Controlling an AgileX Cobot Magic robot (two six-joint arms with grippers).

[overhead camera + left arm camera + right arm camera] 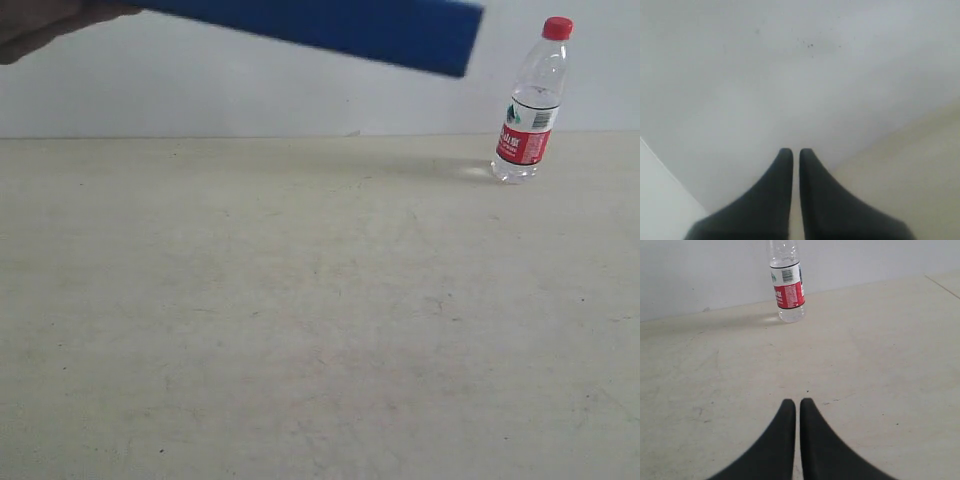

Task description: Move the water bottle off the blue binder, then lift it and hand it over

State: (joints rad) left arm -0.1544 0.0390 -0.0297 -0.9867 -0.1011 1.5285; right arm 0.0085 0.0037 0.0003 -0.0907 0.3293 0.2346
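Observation:
The water bottle (pixel 533 100) stands upright on the table at the far right, near the back wall; its red cap, clear body and red label show. The right wrist view has the same water bottle (pixel 786 282) well ahead of my right gripper (pixel 797 402), which is shut and empty. The blue binder (pixel 340 27) hangs tilted in the air along the top of the exterior view, held at its left end by a person's hand (pixel 45 25). My left gripper (pixel 796 151) is shut and empty, facing a pale wall. Neither gripper shows in the exterior view.
A beige tabletop (pixel 300 320) fills most of the exterior view, with a white wall (pixel 200 90) behind it. The bottle stands apart from the binder, on the table itself.

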